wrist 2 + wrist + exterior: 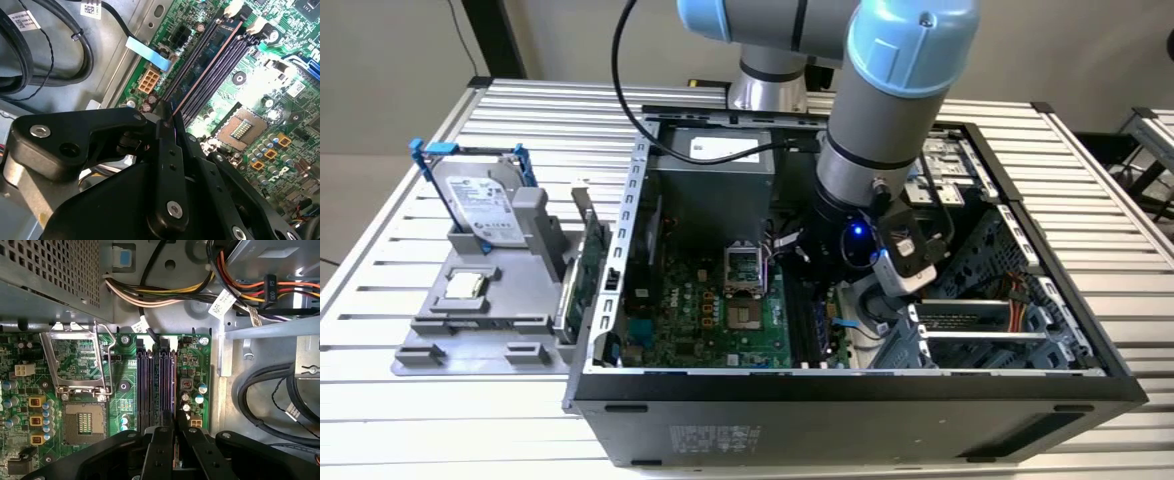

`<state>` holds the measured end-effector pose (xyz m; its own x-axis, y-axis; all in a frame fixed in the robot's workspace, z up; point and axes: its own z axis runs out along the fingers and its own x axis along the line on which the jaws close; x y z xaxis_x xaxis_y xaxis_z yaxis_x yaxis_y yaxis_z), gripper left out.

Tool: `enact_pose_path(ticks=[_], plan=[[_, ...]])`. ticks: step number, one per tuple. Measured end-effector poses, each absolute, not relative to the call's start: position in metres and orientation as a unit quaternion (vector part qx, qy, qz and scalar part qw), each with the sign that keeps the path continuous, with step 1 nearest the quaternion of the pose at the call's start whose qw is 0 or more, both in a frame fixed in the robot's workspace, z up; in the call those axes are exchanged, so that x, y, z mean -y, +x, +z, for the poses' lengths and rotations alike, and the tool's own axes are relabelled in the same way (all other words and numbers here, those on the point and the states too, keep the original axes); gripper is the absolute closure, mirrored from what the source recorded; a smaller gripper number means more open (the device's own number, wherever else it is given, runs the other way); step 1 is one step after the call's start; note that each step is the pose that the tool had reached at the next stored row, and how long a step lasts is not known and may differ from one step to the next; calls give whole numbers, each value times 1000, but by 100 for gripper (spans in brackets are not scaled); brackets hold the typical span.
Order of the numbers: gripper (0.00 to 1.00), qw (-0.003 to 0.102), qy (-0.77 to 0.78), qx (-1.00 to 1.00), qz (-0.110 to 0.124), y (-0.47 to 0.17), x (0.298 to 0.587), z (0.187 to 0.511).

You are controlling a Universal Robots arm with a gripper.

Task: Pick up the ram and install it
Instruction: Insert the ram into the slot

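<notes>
- In the exterior view the arm (pixel 881 130) reaches down from the top of the frame into the open computer case (pixel 854 390), which lies on its side on a slatted metal surface (pixel 427 420).
- In both wrist views the gripper (pixel 169 116) (pixel 176 424) has its two black fingers (pixel 165 150) drawn close together, clamped on the end of the ram (pixel 200 70).
- The ram stands on edge in one of the black memory slots (pixel 150 385) of the green motherboard (pixel 125 395); in the first wrist view it runs from the gripper up toward the white slot latches (pixel 165 342).
- The open CPU socket (pixel 82 422) lies beside the slots, its metal load frame (pixel 75 360) raised.
- At the exterior view's left, a grey fixture (pixel 480 320) on the surface holds a hard drive (pixel 483 205) standing upright.
</notes>
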<state>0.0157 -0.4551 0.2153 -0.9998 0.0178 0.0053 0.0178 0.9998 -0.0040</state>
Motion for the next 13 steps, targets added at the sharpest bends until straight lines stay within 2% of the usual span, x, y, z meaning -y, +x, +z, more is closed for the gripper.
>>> enact_pose_path(ticks=[13], plan=[[100,3,-11,1000,2,15,455,209]])
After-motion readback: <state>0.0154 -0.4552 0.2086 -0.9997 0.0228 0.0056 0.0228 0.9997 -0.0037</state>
